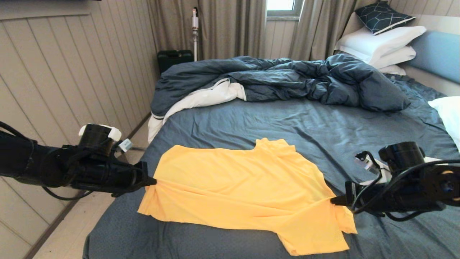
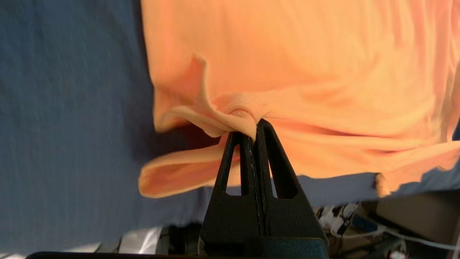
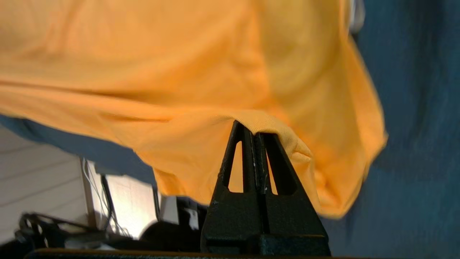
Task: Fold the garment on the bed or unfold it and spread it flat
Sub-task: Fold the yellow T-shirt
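The large bright yellow thin-fabric T-shirt [image 1: 244, 190] is lying across the near part of the wide bed's dark blue-grey sheet [image 1: 287, 122]. The left gripper [image 1: 153, 181] and right gripper [image 1: 333, 200] are each pinching an opposite edge, jaws clamped on cloth, probably tensioning it so it spreads flat rather than bunching.

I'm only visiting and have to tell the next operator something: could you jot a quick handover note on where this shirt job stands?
Left gripper: shut on the yellow T-shirt, at its left edge.
Right gripper: shut on the shirt's right edge.
The shirt lies mostly spread on the near part of the bed, stretched between both grippers; its near-right part lies close to the bed's edge.
The rumpled duvet lies farther back.
Done: both edges gripped.
Left: lay it flat, release.
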You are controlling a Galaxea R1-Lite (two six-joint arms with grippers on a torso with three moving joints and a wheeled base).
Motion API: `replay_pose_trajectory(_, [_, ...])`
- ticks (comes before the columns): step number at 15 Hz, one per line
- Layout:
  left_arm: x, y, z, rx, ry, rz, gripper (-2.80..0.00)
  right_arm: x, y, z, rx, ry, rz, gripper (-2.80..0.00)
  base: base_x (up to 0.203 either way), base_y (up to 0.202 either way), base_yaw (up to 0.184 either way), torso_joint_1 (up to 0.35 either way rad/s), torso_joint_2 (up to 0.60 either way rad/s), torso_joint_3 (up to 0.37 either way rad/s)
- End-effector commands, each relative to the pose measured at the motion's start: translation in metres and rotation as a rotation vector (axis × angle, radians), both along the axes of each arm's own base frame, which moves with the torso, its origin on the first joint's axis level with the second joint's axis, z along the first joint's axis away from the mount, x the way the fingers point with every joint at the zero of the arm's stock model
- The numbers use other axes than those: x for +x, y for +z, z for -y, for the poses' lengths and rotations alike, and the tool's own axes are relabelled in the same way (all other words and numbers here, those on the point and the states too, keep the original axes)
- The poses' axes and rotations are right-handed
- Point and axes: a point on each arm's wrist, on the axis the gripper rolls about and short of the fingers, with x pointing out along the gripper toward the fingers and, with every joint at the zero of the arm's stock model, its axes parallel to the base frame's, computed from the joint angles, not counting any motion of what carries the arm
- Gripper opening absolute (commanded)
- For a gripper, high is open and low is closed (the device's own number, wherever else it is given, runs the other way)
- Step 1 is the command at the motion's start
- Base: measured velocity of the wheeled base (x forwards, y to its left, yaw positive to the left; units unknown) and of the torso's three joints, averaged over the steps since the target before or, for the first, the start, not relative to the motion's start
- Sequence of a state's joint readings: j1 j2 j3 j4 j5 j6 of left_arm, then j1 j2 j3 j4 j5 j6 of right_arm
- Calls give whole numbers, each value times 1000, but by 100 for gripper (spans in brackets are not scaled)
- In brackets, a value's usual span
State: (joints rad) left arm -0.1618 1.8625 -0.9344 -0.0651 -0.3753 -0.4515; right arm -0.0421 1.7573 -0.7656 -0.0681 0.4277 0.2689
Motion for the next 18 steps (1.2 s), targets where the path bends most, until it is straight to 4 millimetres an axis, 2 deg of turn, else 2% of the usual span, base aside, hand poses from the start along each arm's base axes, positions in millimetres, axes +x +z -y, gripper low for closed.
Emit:
replay_pose_trajectory(1, [20,-12,-5,0,25,-24,-280,23,-6,1,14,-15,-12,-280,0,0,0,0,0,0])
replay_pose_trajectory(4, [38,-18,-9,-1,44,-25,-280,45,-10,-1,24,-26,-9,-280,0,0,0,0,0,0])
replay_pose_trajectory(7, [46,-30,-9,3,46,-47,-280,61,-12,-5,28,-20,-32,-280,0,0,0,0,0,0])
replay_pose_trajectory(11, [48,-41,-8,9,42,-75,-280,67,-16,-18,28,15,-48,-280,0,0,0,0,0,0])
replay_pose_trajectory(14, [48,-41,-8,12,41,-76,-280,69,-18,-20,23,19,-52,-280,0,0,0,0,0,0])
replay_pose_trajectory(15, [47,-42,-8,13,41,-80,0,69,-18,-20,16,14,-52,-280,0,0,0,0,0,0])
replay_pose_trajectory(16, [46,-42,-8,13,41,-82,0,68,-19,-20,13,13,-53,-185,0,0,0,0,0,0])
replay_pose_trajectory(17, [45,-39,-9,12,41,-74,0,68,-19,-20,12,13,-54,0,0,0,0,0,0,0])
replay_pose_trajectory(18, [42,-35,-9,12,40,-67,0,67,-18,-19,10,14,-51,0,0,0,0,0,0,0])
